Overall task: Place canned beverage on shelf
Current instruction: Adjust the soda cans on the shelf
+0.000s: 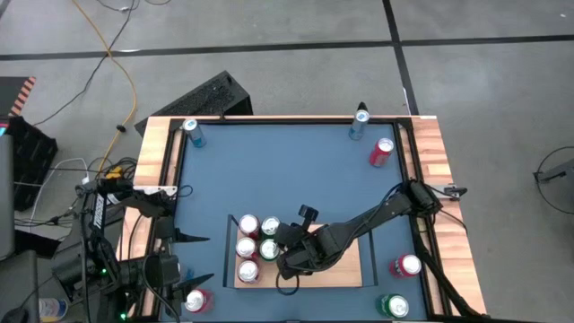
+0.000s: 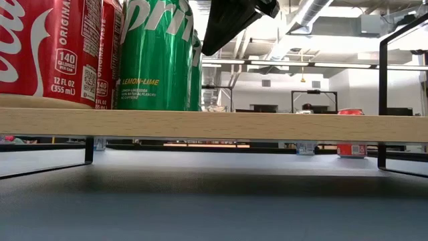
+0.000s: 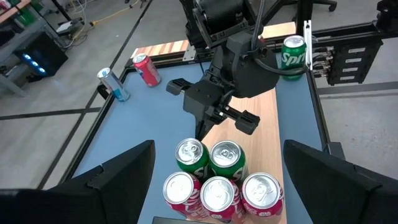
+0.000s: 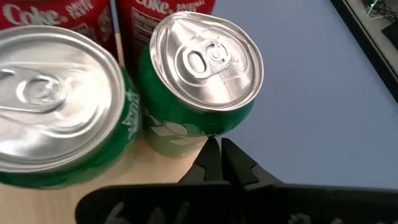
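The shelf [image 1: 345, 265], a light-wood board on black rails, stands at the table's near middle. On its left part stand two green cans and three red cans, packed together. My right gripper [image 1: 283, 240] is shut. It slants down toward the far green can [image 4: 199, 81], its tips at that can's side that faces the table's right. In the low view its dark body [image 2: 234, 20] hangs above the board beside the cans. My left gripper [image 1: 202, 260] waits open, raised over the near left corner, with nothing between its fingers. My right gripper's shut fingertips [image 4: 216, 149] stand right at the lower side wall [image 4: 186, 134] of the far green can, coming slanting down from the table's right. Whether they touch the wall I cannot tell. The can stands upright on the board.
Loose cans stand around the blue table: a blue one [image 1: 191, 133] at the far left, a blue one [image 1: 359, 121] and a red one [image 1: 381, 151] at the far right, a red one [image 1: 405, 266] and a green one [image 1: 392, 307] near right, a red one [image 1: 195, 301] near left. The board's right part is bare.
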`<state>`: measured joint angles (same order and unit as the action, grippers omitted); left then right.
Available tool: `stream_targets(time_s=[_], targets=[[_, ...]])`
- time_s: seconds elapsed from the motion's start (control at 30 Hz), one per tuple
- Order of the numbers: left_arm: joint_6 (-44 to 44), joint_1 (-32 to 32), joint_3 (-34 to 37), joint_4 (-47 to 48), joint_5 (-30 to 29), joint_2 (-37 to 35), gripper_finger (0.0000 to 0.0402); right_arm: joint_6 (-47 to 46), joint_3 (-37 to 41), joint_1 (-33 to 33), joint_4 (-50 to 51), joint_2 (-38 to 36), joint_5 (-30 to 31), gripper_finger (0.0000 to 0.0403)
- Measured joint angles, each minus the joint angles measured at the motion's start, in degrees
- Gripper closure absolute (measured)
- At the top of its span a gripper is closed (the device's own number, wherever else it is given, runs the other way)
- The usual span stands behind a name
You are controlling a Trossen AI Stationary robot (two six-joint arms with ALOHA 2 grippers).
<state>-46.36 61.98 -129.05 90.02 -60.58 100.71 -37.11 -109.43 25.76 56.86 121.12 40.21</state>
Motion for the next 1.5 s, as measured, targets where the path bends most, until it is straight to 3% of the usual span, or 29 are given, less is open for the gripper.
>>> stream_targets(time_s=[0.5,0.77,1.1,1.5], targets=[[0.1,0.0,0.0,0.0,0.0,0.0,0.0062,1.0,-0.2,0.5,0.0,-1.1,0.5,0.0403],[0.1,0.4,0.0,0.0,0.0,0.0,0.0062,0.8,-8.1,3.8,4.1,-2.0,0.2,0.0403],[-0.3,1.8,0.0,0.0,0.0,0.0,0.0062,10.5,-12.1,11.5,-11.7,-1.9,-3.3,0.0403],[-2.2,4.0,0.0,0.0,0.2,0.0,0.0062,8.6,-4.2,10.8,-27.2,-1.8,-4.0,0.0403]])
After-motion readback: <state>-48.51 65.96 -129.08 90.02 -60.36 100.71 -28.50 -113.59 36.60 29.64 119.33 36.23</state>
